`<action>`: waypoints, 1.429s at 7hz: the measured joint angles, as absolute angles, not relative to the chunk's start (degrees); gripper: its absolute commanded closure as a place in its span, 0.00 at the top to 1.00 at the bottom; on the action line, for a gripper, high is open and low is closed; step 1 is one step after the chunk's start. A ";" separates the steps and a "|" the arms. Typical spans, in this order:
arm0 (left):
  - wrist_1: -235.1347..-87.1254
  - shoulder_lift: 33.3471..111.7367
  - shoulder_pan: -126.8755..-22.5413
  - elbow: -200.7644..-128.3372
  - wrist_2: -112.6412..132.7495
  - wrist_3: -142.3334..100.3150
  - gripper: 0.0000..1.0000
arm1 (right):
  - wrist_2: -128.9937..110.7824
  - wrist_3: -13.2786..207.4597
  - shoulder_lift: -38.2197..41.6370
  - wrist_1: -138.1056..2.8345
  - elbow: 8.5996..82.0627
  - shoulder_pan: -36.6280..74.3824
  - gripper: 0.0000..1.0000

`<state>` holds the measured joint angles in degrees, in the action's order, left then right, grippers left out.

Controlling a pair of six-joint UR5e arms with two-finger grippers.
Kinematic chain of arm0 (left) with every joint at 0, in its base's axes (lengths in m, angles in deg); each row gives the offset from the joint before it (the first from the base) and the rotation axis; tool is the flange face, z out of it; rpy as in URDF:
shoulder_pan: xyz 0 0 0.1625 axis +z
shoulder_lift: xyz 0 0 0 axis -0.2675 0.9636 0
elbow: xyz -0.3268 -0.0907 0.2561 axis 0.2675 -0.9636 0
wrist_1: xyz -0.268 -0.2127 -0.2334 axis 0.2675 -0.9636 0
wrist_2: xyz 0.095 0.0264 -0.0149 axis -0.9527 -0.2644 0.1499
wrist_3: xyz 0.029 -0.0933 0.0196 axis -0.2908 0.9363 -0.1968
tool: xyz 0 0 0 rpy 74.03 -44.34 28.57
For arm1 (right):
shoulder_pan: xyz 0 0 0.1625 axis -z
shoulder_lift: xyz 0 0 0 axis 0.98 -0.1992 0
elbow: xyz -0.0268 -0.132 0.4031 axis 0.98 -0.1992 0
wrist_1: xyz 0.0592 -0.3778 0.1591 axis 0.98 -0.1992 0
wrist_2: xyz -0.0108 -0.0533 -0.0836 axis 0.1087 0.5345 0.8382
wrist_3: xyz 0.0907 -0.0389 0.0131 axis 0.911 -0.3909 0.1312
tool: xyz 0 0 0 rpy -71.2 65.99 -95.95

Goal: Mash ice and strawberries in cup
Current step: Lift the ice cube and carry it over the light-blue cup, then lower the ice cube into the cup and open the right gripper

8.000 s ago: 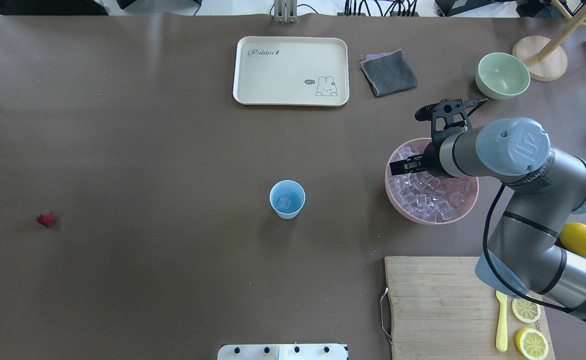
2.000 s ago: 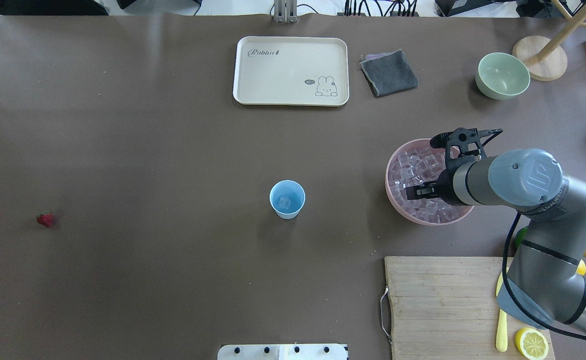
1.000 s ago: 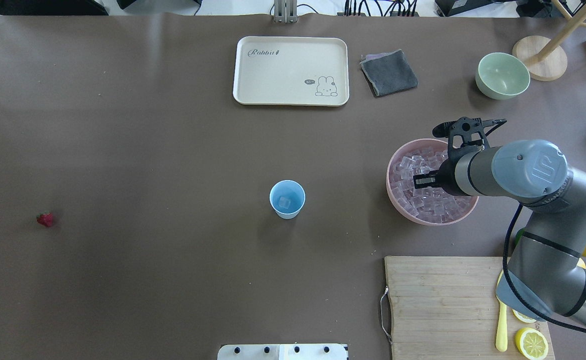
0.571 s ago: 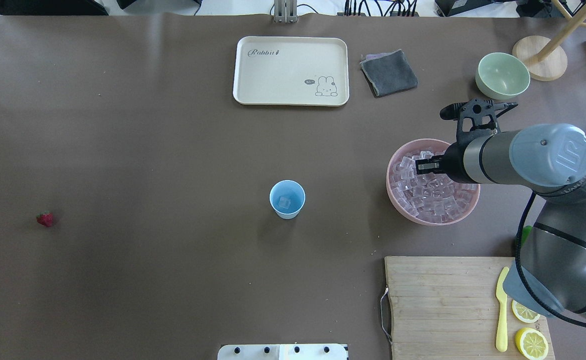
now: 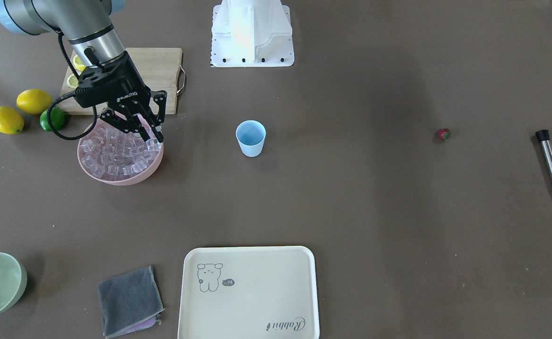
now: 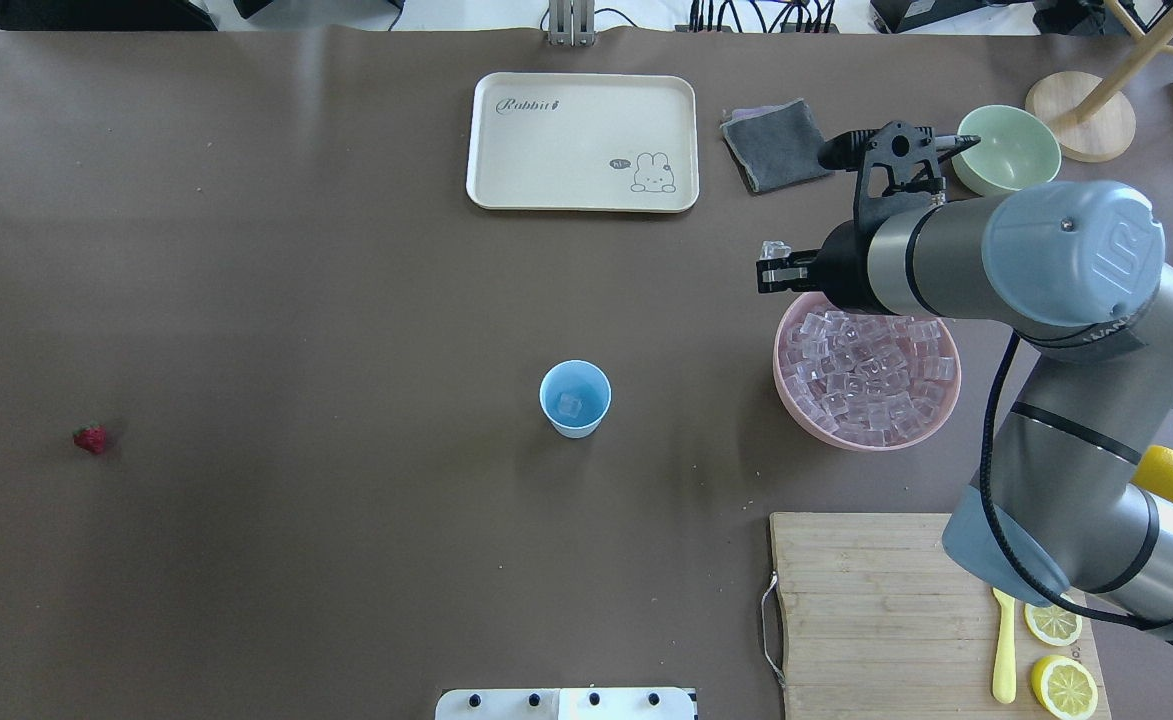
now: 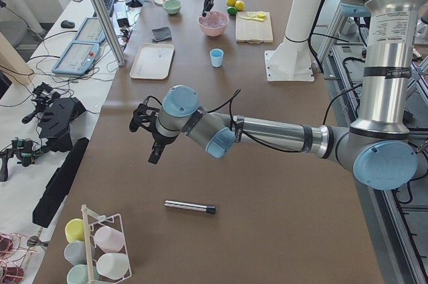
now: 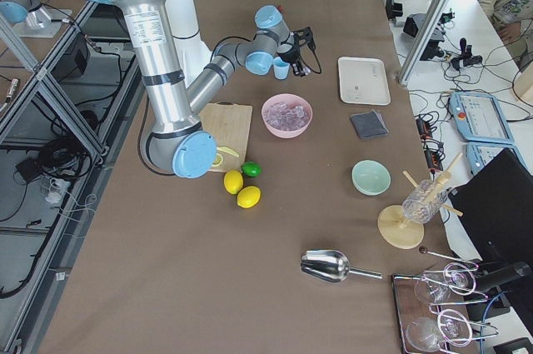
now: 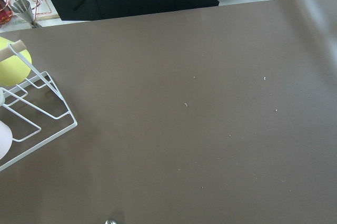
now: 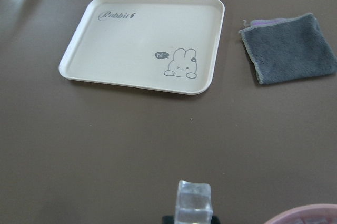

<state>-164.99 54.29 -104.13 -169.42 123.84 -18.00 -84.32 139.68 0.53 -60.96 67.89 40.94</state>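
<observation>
Right fingers (image 6: 774, 270) are clamped on a single ice cube (image 10: 194, 203). In the wrist view the cube sits clean between the tips, lifted clear of the table. The left fingers (image 7: 152, 154) hang above bare table far off to the robot's left. Only the side camera shows them, so I cannot tell whether they are spread or closed. A metal rod (image 7: 190, 207) lies flat on the table near them.

Now across the table from the robot's left. The strawberry (image 6: 91, 438) lies alone on the table, well apart from the right fingers and far to their left. Next comes the cup (image 6: 578, 430), upright, left of those fingers and nearer the robot, with a lone cube (image 6: 570, 404) inside.

Ahead of the fingers and to their left is the cream tray (image 6: 582, 141) with its rabbit drawing. Straight ahead of them lies the folded grey cloth (image 6: 778, 145).

Under the fingers is the pink bowl (image 6: 778, 375), heaped with ice (image 6: 866, 370). The fingers hang above its rim on the cup side. Ahead and to their right stands the pale-green bowl (image 6: 1011, 155).

Nearer the robot, the wooden board (image 6: 866, 600) carries lemon slices (image 6: 1053, 620) and a yellow utensil (image 6: 1004, 645). A whole lemon (image 6: 1171, 478) lies just beside the board.
</observation>
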 measured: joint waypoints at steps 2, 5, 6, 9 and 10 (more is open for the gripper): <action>-165.28 54.57 -103.99 -169.46 124.17 -18.09 0.98 | -83.74 139.50 6.30 -60.89 63.79 43.39 0.00; -165.25 54.55 -103.90 -169.37 126.59 -18.06 0.98 | -80.32 138.95 11.48 -60.78 59.71 47.80 0.00; -165.26 54.56 -103.87 -169.36 126.83 -18.02 0.98 | -78.25 138.66 11.79 -60.66 59.42 49.81 0.00; -165.26 54.53 -103.85 -169.07 126.95 -17.99 0.98 | -75.53 137.32 15.63 -60.61 57.25 53.86 0.00; -165.28 54.51 -103.84 -168.89 126.93 -18.00 0.98 | -75.46 136.57 15.95 -60.61 56.94 54.28 0.00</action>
<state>-165.28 54.51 -103.84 -168.89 126.93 -18.00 -75.46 136.57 15.95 -60.61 56.94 54.28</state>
